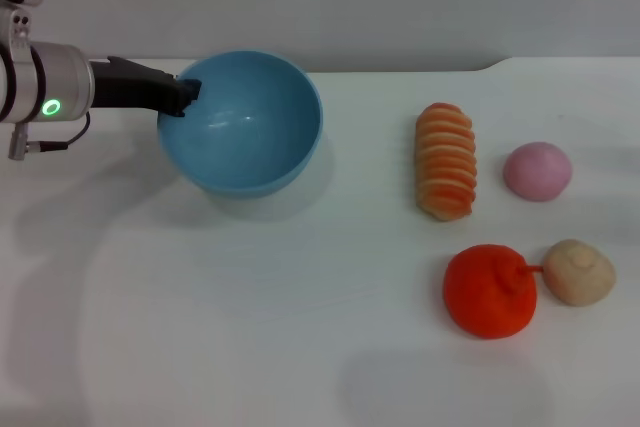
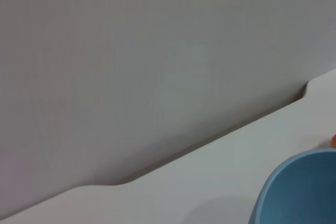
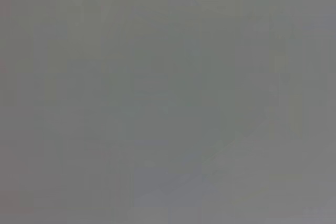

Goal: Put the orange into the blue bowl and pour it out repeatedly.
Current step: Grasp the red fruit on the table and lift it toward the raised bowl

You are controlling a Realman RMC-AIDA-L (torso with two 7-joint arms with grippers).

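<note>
The light blue bowl (image 1: 245, 122) is at the table's back left, tilted toward the right and front, empty inside. My left gripper (image 1: 183, 97) reaches in from the left and is shut on the bowl's left rim. A part of the bowl also shows in the left wrist view (image 2: 299, 190). The red-orange orange (image 1: 490, 290) with its thin stem lies on the table at the front right, well apart from the bowl. My right gripper is not in the head view, and the right wrist view shows only plain grey.
A ridged orange-and-cream striped roll (image 1: 446, 160) lies right of the bowl. A pink ball (image 1: 538, 171) sits at the far right. A beige ball (image 1: 579, 272) lies right beside the orange. The white table (image 1: 250, 327) stretches across the front left.
</note>
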